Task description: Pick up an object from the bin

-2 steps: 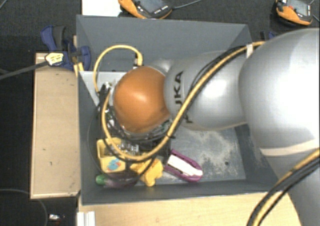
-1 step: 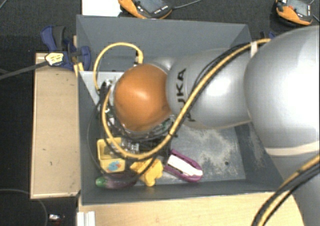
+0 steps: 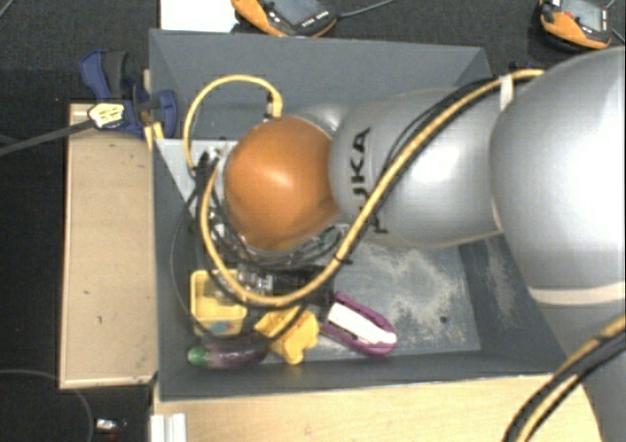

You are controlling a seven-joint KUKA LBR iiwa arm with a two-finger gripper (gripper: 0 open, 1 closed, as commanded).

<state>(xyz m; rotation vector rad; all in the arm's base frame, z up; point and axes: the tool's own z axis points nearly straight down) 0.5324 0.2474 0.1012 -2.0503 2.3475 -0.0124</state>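
Grey metal bin (image 3: 445,328) walls are sloping down to a dusty floor. The arm's orange wrist cover (image 3: 279,181) is hanging over the gripper (image 3: 256,272) and hiding it, so whether it is open or holding anything cannot be told. A yellow block (image 3: 213,305) is lying just beside the gripper, toward the view's lower left. A yellow piece (image 3: 295,334), a purple-and-white object (image 3: 364,325) and a dark green-purple thing (image 3: 231,355) are lying near it, toward the view's bottom.

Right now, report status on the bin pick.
Orange wrist cover low over the bin's left side. Nearest things: yellow block, yellow piece, purple-and-white item, all along the near wall. No grasp confirmed.
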